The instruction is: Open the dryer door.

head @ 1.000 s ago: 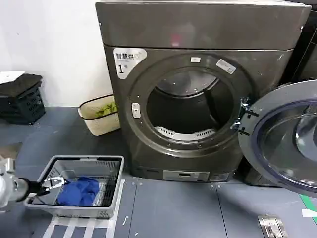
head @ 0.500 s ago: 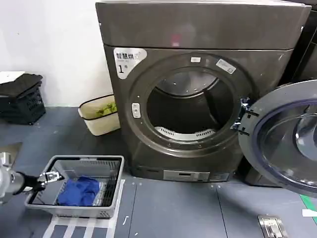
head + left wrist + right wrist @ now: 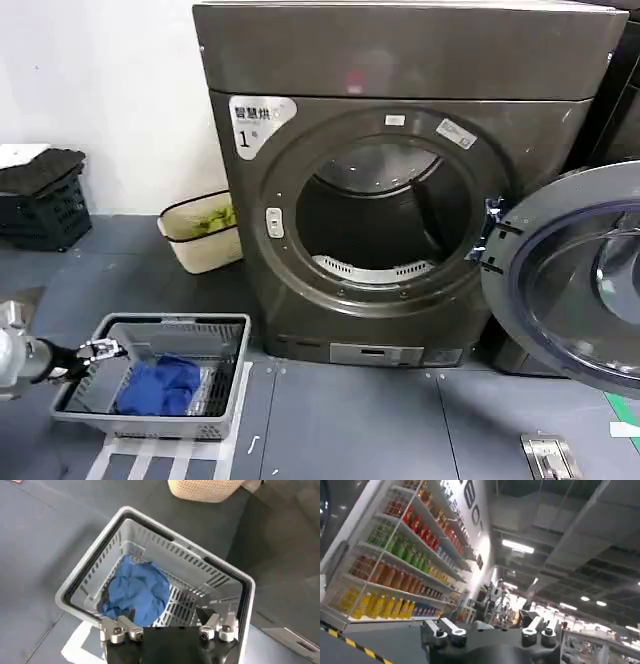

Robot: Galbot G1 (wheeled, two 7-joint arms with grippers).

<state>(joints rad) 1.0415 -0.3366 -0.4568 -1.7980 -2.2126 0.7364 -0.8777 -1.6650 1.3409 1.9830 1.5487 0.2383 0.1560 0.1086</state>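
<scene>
From my head camera, the dryer (image 3: 400, 200) stands against the wall with its round opening bare, and the dryer door (image 3: 570, 275) hangs swung wide open to the right of that opening, hinged at the dryer's right edge, its broad shiny rim ringing dark tinted glass. The drum inside looks dark with a pale perforated band at its base. My left gripper (image 3: 103, 349) hovers well to the lower left of the dryer, over the near-left rim of a grey laundry basket (image 3: 232, 375) on the floor, which holds a crumpled blue cloth (image 3: 160, 385). A cream bin (image 3: 200, 240) with something green inside sits just left of the dryer, and a black crate (image 3: 45, 210) lies farther left. My left wrist camera adds what the head view cannot: my left gripper (image 3: 170, 624) is spread open and empty above the basket (image 3: 90, 570), the blue cloth (image 3: 137, 590) bunched on its slatted bottom. My right wrist camera shows my right gripper (image 3: 490, 629) spread open, holding nothing, aimed at shelves of bottles (image 3: 395, 570) and a ceiling with strip lights.
</scene>
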